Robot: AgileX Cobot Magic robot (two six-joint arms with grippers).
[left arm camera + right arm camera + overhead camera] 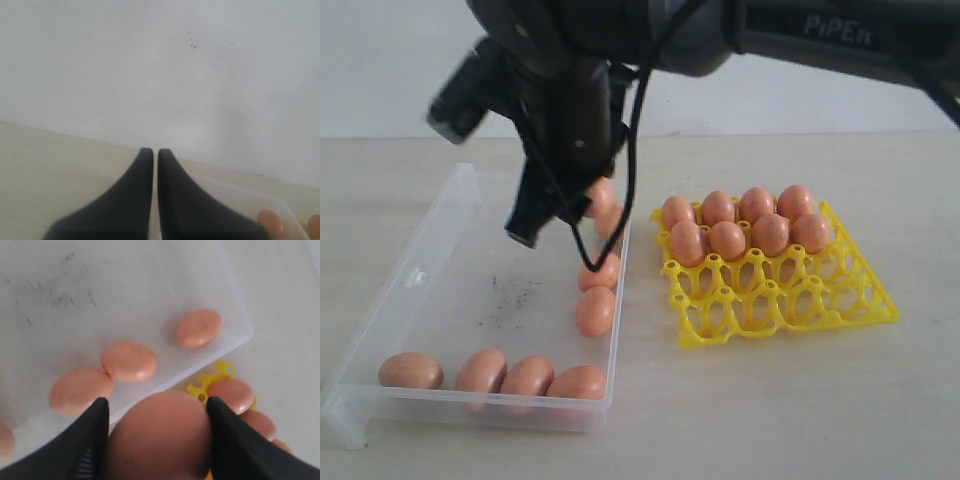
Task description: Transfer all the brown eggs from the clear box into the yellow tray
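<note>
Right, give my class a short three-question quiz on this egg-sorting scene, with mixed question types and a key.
1. True or false: the right gripper holds a brown egg.
2. How many brown eggs sit in the yellow tray?
3. The left gripper is: A) wide open, B) shut and empty, C) gripping an egg.
Key: 1 true; 2 eight; 3 B.
</note>
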